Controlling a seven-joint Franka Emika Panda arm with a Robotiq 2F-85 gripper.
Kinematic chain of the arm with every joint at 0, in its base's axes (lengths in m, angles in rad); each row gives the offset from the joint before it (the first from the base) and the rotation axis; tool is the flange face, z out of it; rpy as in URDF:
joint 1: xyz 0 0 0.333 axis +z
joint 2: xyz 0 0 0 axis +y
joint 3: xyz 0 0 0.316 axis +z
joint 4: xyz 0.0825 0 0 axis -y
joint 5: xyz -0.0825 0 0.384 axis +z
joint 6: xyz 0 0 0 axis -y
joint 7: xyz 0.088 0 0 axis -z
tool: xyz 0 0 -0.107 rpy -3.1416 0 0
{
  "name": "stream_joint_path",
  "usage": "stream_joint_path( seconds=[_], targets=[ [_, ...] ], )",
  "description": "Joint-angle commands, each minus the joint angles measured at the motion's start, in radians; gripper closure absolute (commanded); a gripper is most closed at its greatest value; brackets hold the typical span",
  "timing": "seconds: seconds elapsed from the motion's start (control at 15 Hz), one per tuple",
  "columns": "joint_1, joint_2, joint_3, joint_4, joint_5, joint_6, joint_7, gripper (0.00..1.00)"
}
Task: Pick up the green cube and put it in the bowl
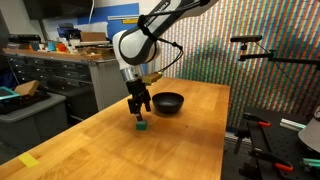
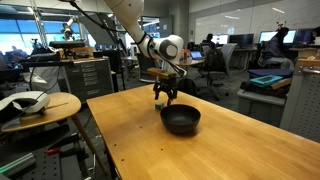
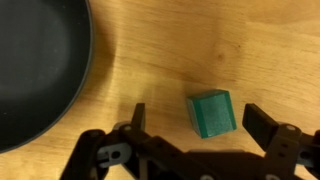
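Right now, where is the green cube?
In an exterior view, the green cube lies on the table just under the open gripper, apart from the bowl behind it.

A light wooden tabletop (image 1: 190,130) (image 2: 215,145) fills both exterior views, with a flat yellow tape patch (image 1: 28,160) near one corner. Grey drawer cabinets (image 1: 55,75) stand behind it, and a round side table (image 2: 62,103) stands beside it.

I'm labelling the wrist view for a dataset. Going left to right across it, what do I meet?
the bowl → one gripper finger → the green cube → the other gripper finger
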Motion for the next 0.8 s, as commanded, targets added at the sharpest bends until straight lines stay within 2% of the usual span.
stream_joint_path(
  seconds=[0.0, 0.27, 0.4, 0.73],
  targets=[
    [-0.001, -0.008, 0.011, -0.038, -0.012, 0.036, -0.041, 0.00],
    [-0.002, -0.001, 0.020, -0.049, -0.011, 0.047, -0.066, 0.00],
    [-0.002, -0.001, 0.024, -0.053, -0.012, 0.049, -0.082, 0.26],
    [-0.003, -0.002, 0.032, -0.057, -0.012, 0.055, -0.117, 0.65]
  ],
)
